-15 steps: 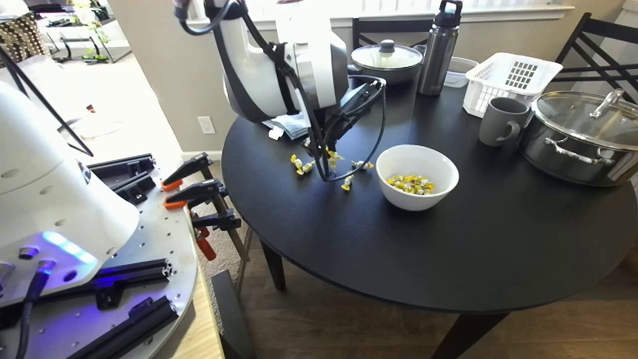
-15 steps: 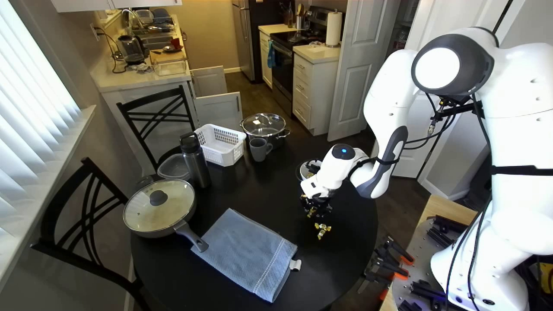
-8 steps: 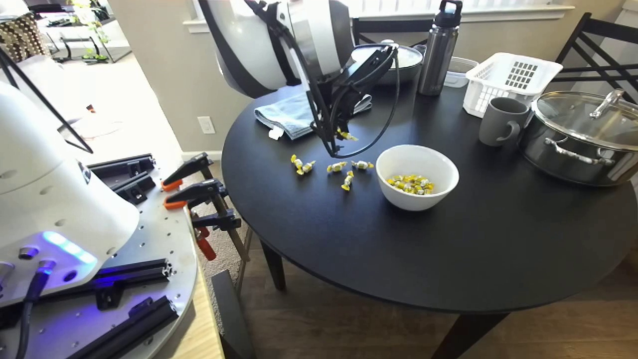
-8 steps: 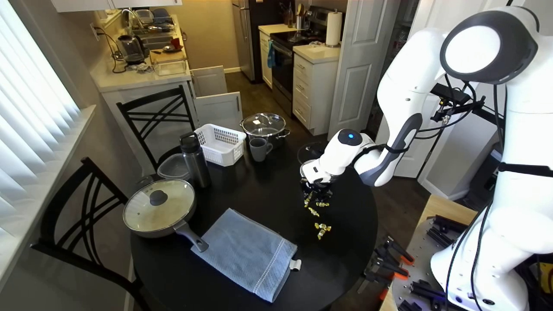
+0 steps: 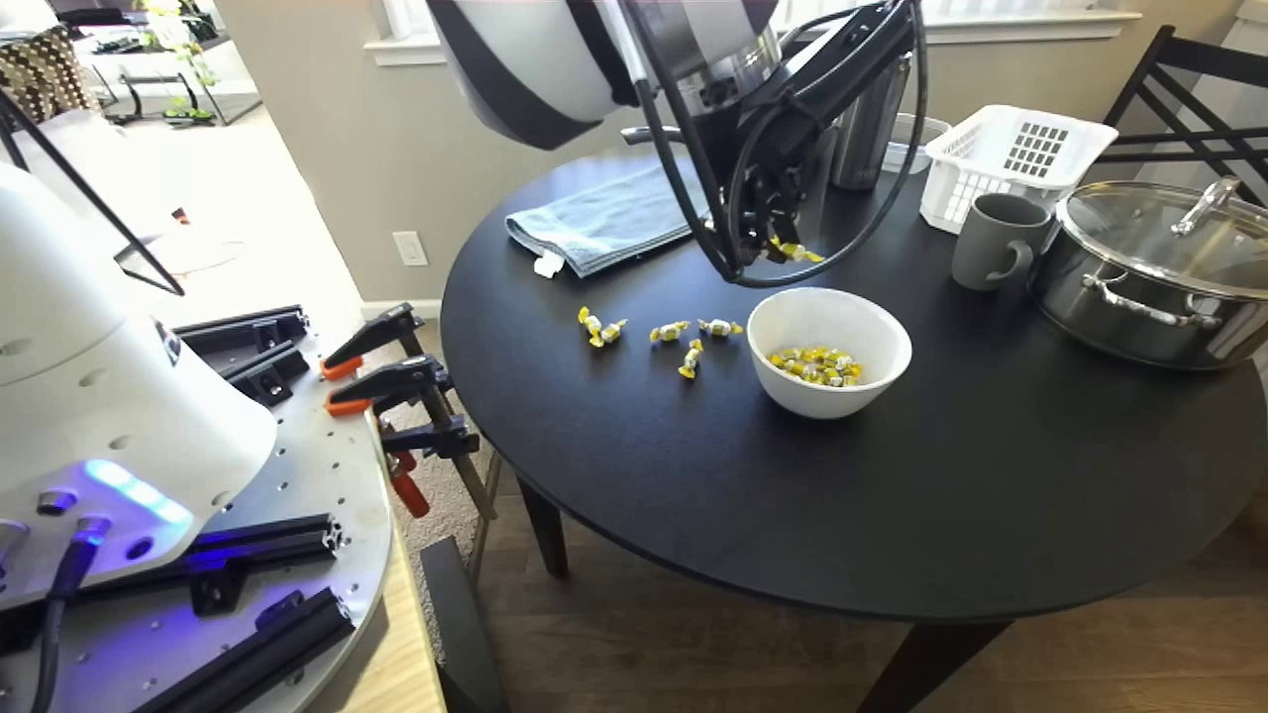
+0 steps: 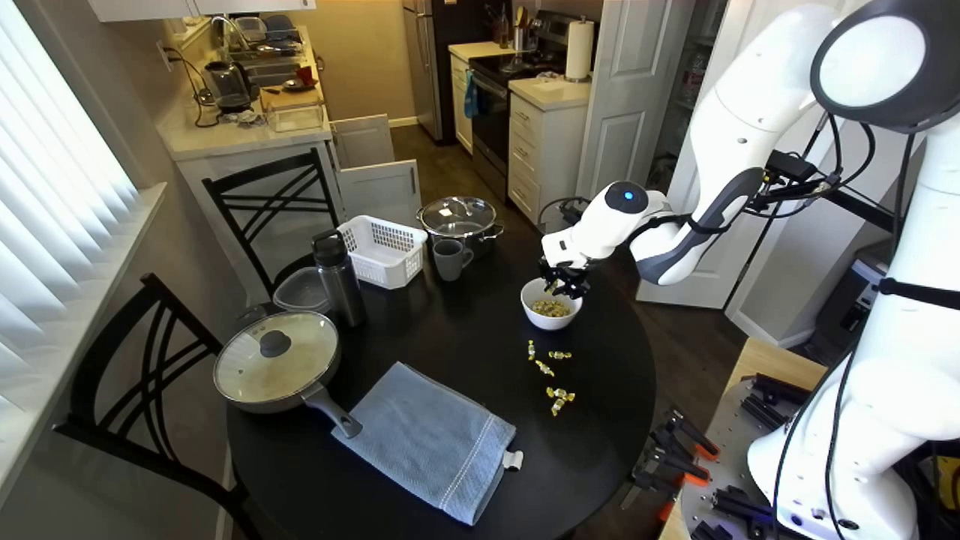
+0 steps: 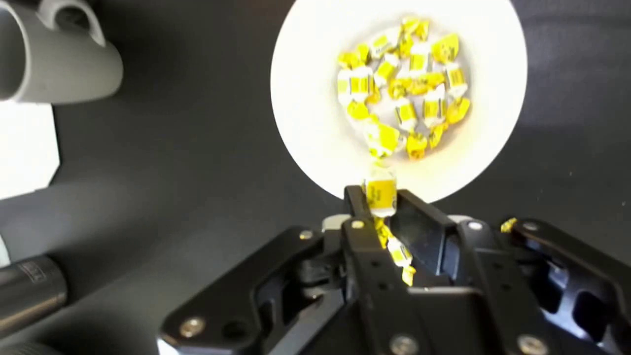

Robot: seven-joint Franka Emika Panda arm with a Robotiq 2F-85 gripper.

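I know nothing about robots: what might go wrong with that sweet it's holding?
The gripper pinches one wrapped candy at the ends of its jaws, so it might slip. In the wrist view, the candy overlaps the edge of the white bowl; let go here, it might clip the rim and land on the table. A black cable loop dangles beside the gripper and might brush something.

"What's in the bowl [image 5: 822,396]?"
"Wrapped candies [image 5: 820,368]. In an exterior view, five loose candies [image 5: 670,331] lie left of it on the table [image 5: 892,495], with the dish towel [image 5: 599,223] behind them."
"And to its right there?"
"Set farther back: the mug [image 5: 994,253], then the stockpot [image 5: 1129,317]; the basket [image 5: 971,193] stands just behind the mug."
"Where's the gripper [image 7: 380,197]?"
"Above the bowl, near its rim, one wrapped candy [image 7: 381,190] between its fingertips."
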